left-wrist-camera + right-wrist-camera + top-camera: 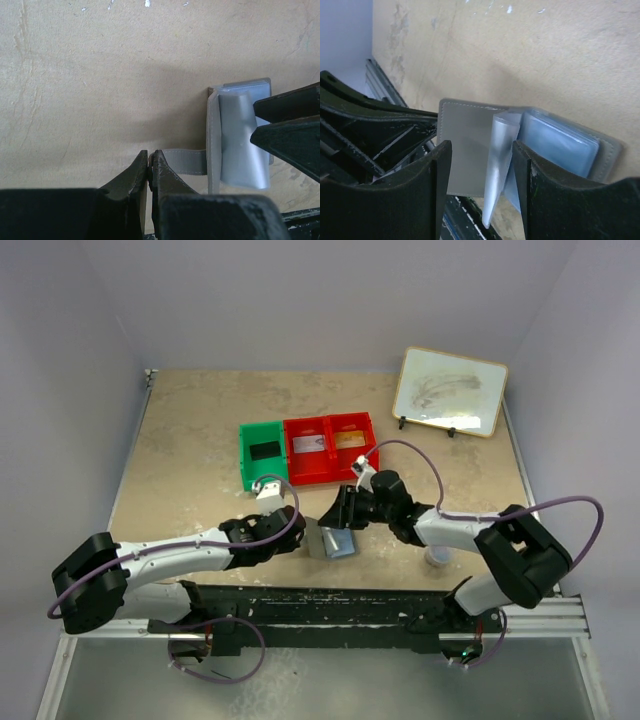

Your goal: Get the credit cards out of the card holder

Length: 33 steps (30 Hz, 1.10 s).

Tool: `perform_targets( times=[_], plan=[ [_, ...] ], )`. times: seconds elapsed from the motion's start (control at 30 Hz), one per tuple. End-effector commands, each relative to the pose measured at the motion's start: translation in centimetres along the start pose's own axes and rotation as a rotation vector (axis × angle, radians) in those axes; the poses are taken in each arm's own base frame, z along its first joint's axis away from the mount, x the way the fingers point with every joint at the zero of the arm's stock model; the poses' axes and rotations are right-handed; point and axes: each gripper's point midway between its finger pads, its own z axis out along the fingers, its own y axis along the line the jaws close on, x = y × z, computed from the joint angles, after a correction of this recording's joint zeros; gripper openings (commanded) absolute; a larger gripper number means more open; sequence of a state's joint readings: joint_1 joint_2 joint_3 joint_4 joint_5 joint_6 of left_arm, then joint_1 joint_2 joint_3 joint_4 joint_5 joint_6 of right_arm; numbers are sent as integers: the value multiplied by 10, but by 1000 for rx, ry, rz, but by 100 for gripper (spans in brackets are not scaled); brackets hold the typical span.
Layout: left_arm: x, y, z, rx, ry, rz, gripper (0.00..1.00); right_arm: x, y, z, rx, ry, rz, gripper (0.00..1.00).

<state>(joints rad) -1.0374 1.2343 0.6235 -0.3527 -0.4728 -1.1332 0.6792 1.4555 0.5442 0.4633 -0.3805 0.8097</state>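
No readable text anywhere, seemingly.

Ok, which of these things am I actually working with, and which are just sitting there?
In the job:
- card holder, pinched by the left gripper; the right gripper straddles a sleeve
- gold card and pale card in the red bin

Lying about:
- whiteboard
- round puck
- green bin, contents unclear
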Motion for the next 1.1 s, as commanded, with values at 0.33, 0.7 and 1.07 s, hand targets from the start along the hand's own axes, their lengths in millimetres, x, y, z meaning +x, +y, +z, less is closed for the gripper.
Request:
perform_targets(
  times=[0.33, 0.7, 1.07],
  plan=[
    [-9, -5, 0, 21, -50, -48, 0, 15, 58, 26, -166, 61, -67, 54],
    [-6, 6, -2, 11, -54, -51, 0, -36, 15, -15, 183, -105, -140, 61],
    [-5, 5, -2, 17, -52, -48, 0, -16, -18, -18, 231, -40, -48, 62]
  ],
)
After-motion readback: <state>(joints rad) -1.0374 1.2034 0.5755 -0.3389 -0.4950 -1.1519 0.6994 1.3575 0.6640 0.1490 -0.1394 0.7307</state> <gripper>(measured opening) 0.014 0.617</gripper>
